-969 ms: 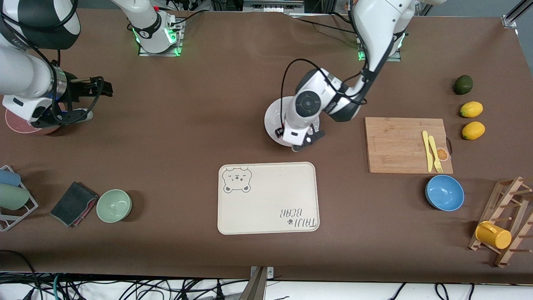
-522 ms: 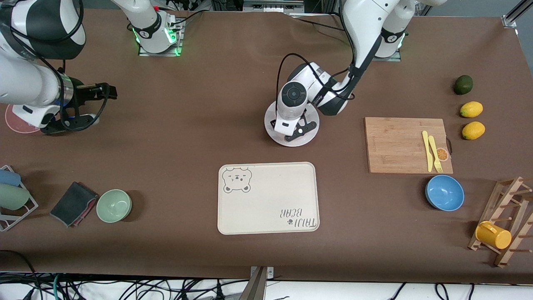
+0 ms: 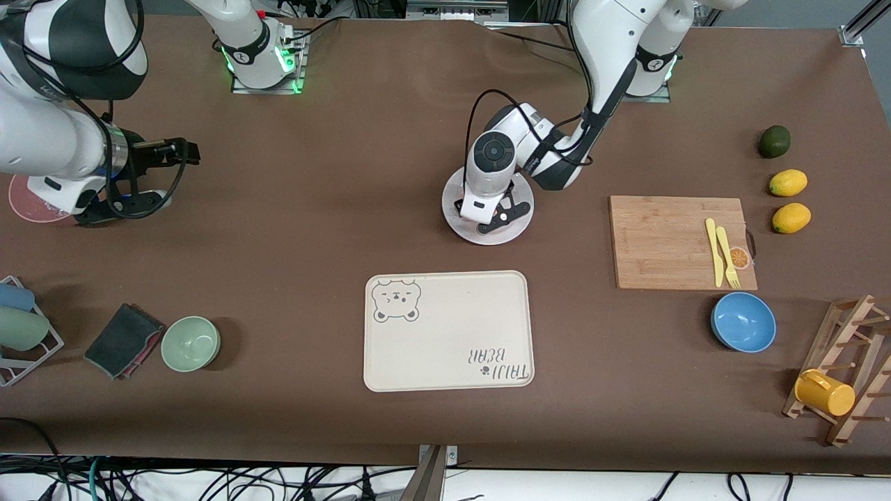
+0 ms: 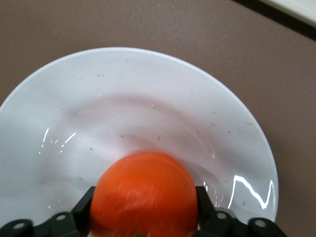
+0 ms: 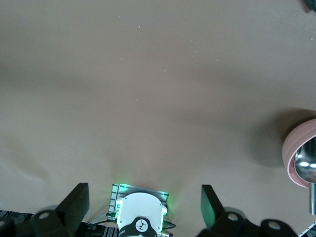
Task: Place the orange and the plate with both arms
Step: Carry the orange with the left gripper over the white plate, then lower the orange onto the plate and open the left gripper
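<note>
The white plate lies mid-table, farther from the front camera than the cream tray. My left gripper is low over the plate and opening to let go of the orange, which the hand hides in the front view. In the left wrist view the orange sits between both fingers, just above the plate's well. My right gripper is open and empty, over bare table at the right arm's end. The right wrist view shows its fingers wide apart, the gripper holding nothing.
The cream bear tray lies nearer the camera than the plate. A cutting board with yellow cutlery, a blue bowl, two lemons and a dark green fruit lie toward the left arm's end. A green bowl and pink dish lie toward the right arm's end.
My left gripper has moved with the orange from the plate's edge to over its middle and come lower. My right gripper has shifted slightly toward the table's middle.
</note>
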